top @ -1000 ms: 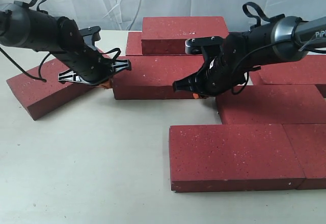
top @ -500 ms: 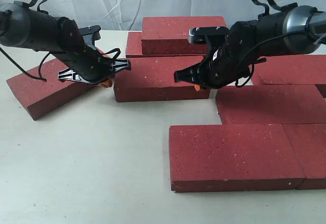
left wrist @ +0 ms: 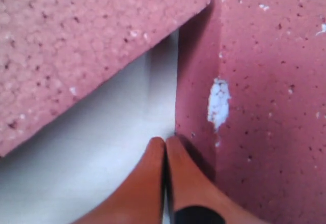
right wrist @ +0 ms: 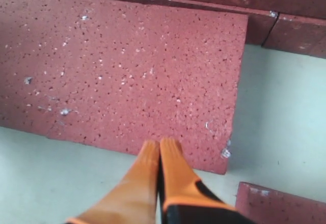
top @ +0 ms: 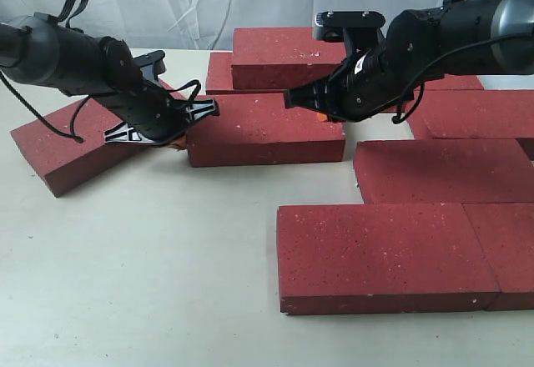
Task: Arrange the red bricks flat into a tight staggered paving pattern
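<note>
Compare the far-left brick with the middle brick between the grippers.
The left brick lies skewed to the rows; the middle brick lies square with them. The left brick is partly hidden under the left arm; the middle brick is nearly all in view. Both are dark red, speckled, flat on the table.

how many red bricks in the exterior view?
8 red bricks clear: one angled left, one centre, two at back, two right, two front. A ninth may hide behind the right arm.
</note>
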Robot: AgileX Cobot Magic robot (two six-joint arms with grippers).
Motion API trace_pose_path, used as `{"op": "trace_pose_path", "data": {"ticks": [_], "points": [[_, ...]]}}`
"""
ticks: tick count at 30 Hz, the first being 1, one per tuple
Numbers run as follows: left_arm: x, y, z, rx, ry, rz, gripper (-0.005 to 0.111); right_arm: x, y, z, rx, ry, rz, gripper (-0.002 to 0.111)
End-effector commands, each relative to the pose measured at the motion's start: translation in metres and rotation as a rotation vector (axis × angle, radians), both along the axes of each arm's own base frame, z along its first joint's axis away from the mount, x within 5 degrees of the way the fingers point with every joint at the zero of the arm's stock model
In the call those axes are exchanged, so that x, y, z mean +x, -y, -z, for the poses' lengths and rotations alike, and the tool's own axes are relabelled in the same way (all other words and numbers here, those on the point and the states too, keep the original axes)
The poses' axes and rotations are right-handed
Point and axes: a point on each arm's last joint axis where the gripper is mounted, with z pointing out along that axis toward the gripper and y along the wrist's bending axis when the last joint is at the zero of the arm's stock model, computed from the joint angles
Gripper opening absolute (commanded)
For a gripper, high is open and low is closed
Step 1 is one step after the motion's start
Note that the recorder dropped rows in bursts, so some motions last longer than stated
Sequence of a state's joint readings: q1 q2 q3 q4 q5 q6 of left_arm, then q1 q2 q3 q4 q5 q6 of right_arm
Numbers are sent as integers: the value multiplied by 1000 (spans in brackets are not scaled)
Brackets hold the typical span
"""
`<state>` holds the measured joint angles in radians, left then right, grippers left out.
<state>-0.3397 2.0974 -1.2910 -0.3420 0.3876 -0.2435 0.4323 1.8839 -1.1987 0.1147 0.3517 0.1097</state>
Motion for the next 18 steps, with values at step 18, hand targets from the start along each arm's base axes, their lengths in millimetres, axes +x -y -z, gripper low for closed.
{"op": "trace_pose_path", "data": {"ticks": [18], "points": [[-6, 42, -8, -51, 123, 43, 0, 1, 0, -5, 7, 19, 1, -1]]}}
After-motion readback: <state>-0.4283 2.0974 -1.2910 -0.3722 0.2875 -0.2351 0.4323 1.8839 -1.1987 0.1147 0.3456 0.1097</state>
